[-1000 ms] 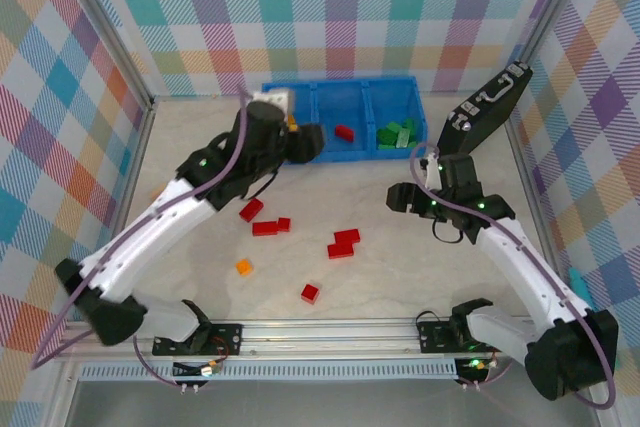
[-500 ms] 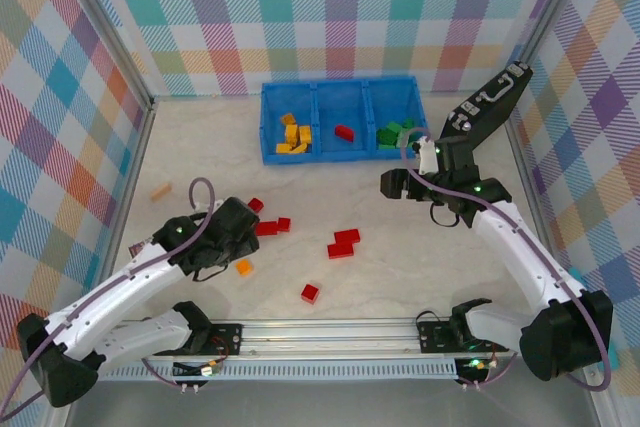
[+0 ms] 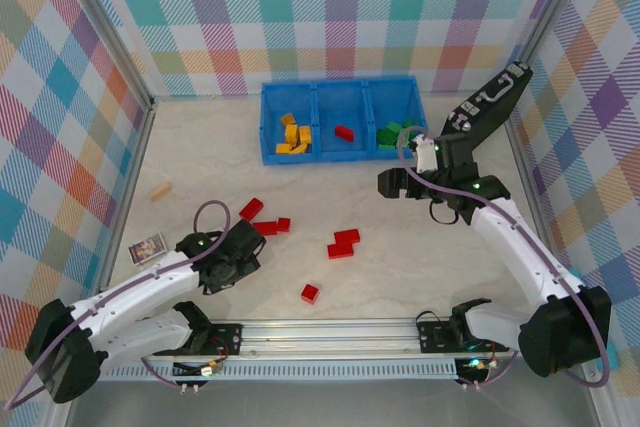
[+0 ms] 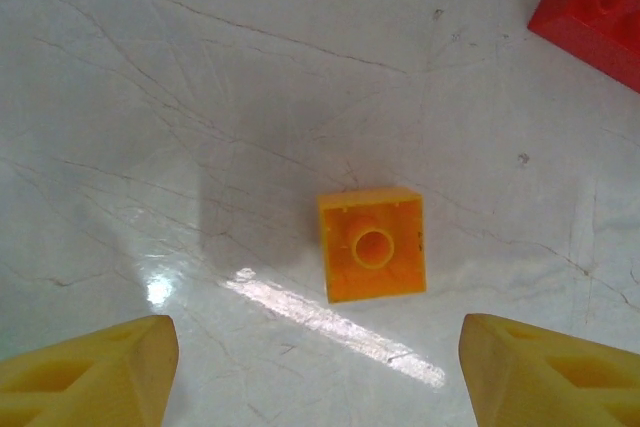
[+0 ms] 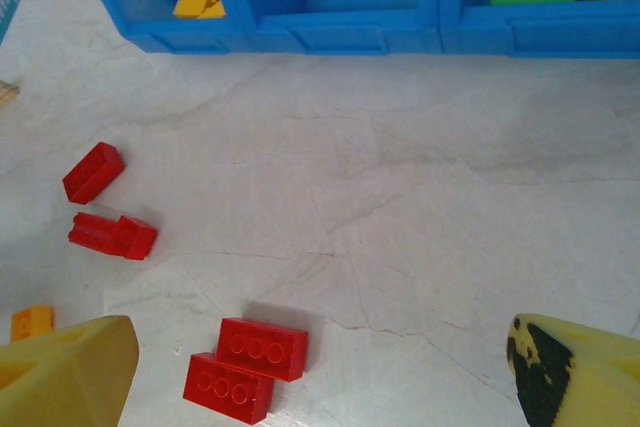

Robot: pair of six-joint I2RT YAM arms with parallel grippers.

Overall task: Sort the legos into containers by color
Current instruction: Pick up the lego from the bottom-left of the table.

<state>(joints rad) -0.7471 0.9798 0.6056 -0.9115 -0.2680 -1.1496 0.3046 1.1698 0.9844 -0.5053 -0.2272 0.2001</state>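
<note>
Leftmost, on pale marbled tabletop [image 4: 150,97]: small square orange-yellow plastic brick [image 4: 372,244], judged light, rigid, slick; best pinched across two flat opposite sides. Lay untouched between and just ahead of left gripper [image 4: 315,339], jaws spread. Rightward, right gripper [image 5: 320,337] gaped empty above paired red plastic bricks [image 5: 245,369], short of long blue ribbed plastic bin [image 5: 350,32].

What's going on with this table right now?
A robot is sorting bricks by color into a blue bin. Its left gripper hangs open over an orange brick on the table, a finger on each side, not gripping yet. The right gripper is open and empty near the bin. Several red bricks lie loose; the bin holds orange, red and green ones in separate compartments.
</note>
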